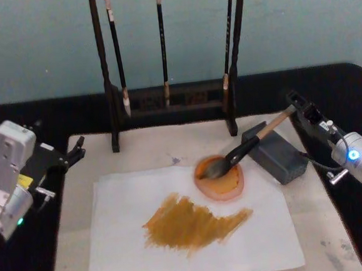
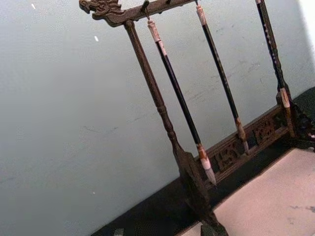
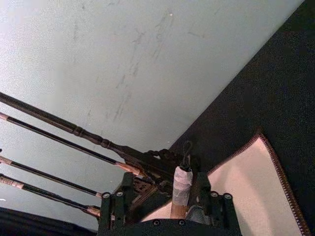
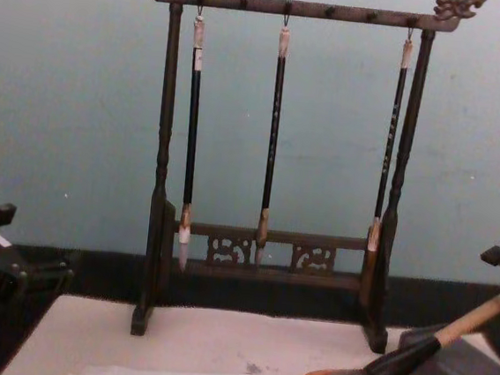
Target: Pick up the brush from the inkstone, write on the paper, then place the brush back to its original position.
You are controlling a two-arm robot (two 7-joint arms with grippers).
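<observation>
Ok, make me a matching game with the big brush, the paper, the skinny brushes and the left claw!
Things:
1. big brush
2. paper
3. skinny brushes
4. left claw

Where or how:
a. hanging from the rack
b. parked beside the mat's left edge
c. bristles on the orange dish, handle across the grey block
d. streaked with brown strokes

Pairs: 1-c, 2-d, 3-a, 4-b.

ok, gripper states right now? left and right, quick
Left gripper: open, holding nothing.
Right gripper: open, set around the end cap of the brush, not clamped on it.
</observation>
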